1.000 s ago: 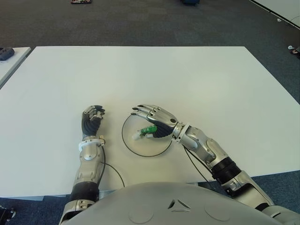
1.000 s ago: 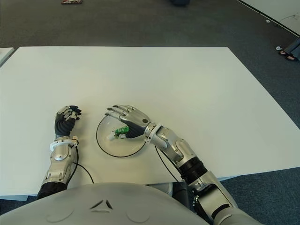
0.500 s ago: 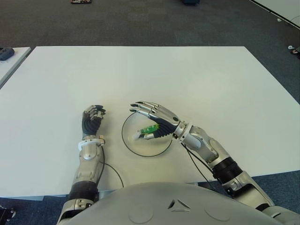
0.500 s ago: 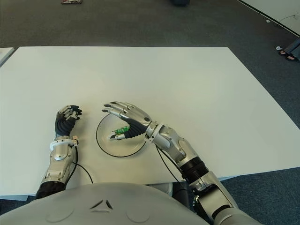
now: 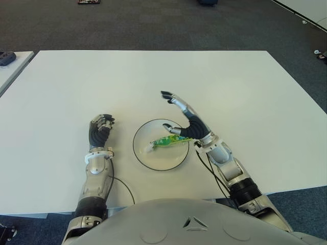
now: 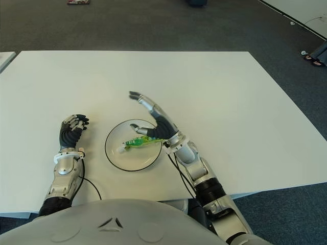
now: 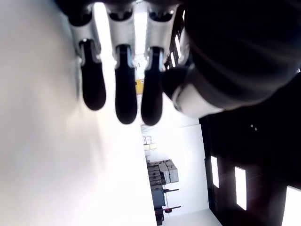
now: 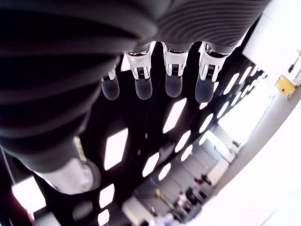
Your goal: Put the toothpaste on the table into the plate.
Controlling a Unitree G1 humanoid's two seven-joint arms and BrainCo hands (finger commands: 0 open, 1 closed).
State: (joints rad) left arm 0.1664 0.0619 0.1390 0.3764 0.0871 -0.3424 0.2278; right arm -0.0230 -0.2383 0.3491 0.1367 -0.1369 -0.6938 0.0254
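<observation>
Nearest, on the wide white worktop point(image 5: 230, 81): a shallow round clear plate with a dark rim point(image 5: 139, 153), lying flat just in front of the robot's body. Inside the plate, one thing only: a small green toothpaste tube with a white cap point(image 5: 164, 142), lying on its side across the plate's middle, cap end towards the left, tail end towards the right rim. Nothing gripping the tube.

Just beside the plate on its left, apart from the rim: the left robot hand point(image 5: 100, 128), black-and-silver fingers curled together into a loose fist, holding nothing; same curl seen in the left wrist view, fingertips point(image 7: 126, 101) bent down side by side.

At the plate's right edge: the right robot hand point(image 5: 188, 120), raised above the worktop, fingers stretched out and spread apart, pointing away from the body, empty. Thumb tip low, roughly above the middle of the tube; whether touching it, cannot tell. Four straight fingertips point(image 8: 172, 84) also seen in the right wrist view, with nothing between them.

Farther off, beyond the worktop's far edge: dark grey carpet floor point(image 5: 153, 25).
</observation>
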